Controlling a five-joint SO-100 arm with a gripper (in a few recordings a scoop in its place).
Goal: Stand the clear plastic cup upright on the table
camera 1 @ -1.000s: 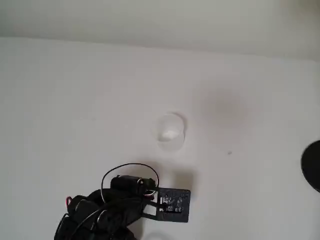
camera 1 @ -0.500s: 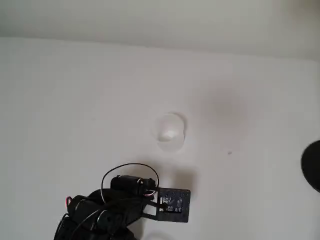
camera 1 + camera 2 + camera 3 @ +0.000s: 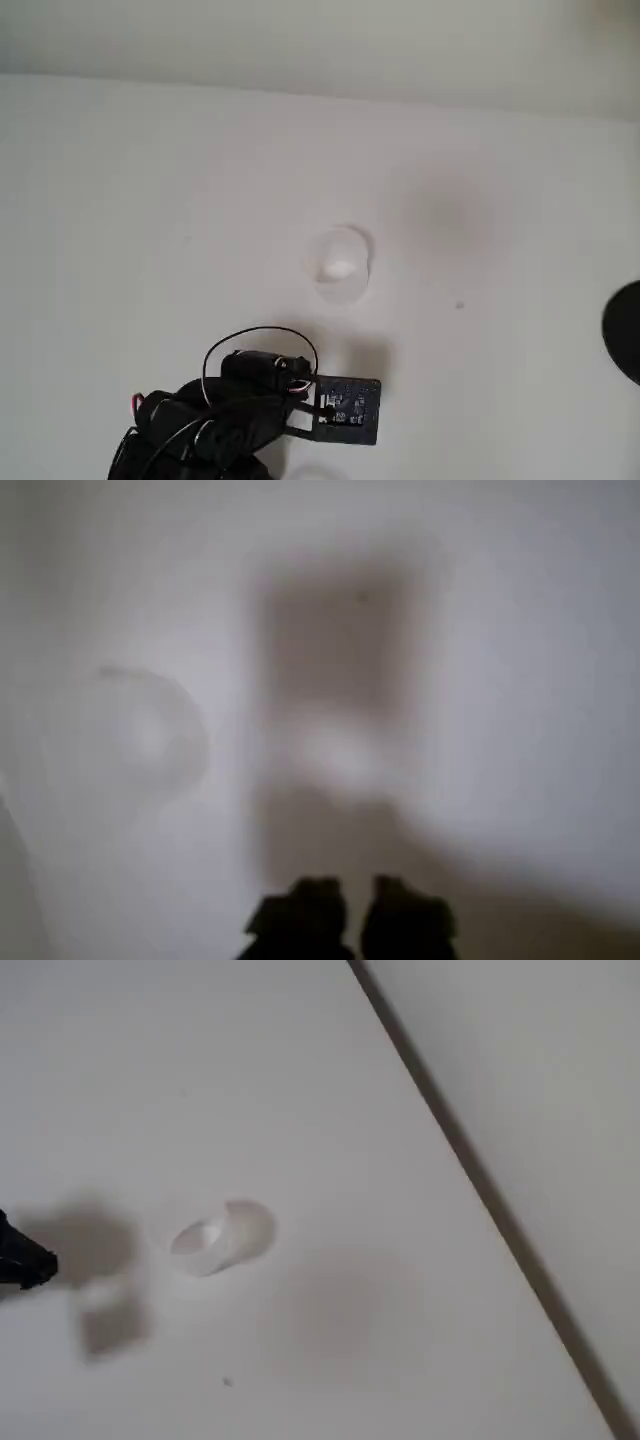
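Observation:
The clear plastic cup (image 3: 340,264) is a faint whitish outline near the middle of the white table (image 3: 150,200); in the fixed view the cup (image 3: 222,1235) seems to stand upright. In the blurred wrist view the cup (image 3: 150,730) shows faintly at the left. My gripper (image 3: 352,920) shows two dark fingertips close together with nothing between them, well short of the cup. In the overhead view the black arm (image 3: 235,405) sits below the cup, and its wrist board (image 3: 345,408) covers the fingers. A dark tip of the arm (image 3: 25,1260) shows at the left edge.
A dark round object (image 3: 625,330) sits at the right edge of the overhead view. The pale wall (image 3: 320,40) meets the table's far edge. A tiny dark speck (image 3: 459,305) lies right of the cup.

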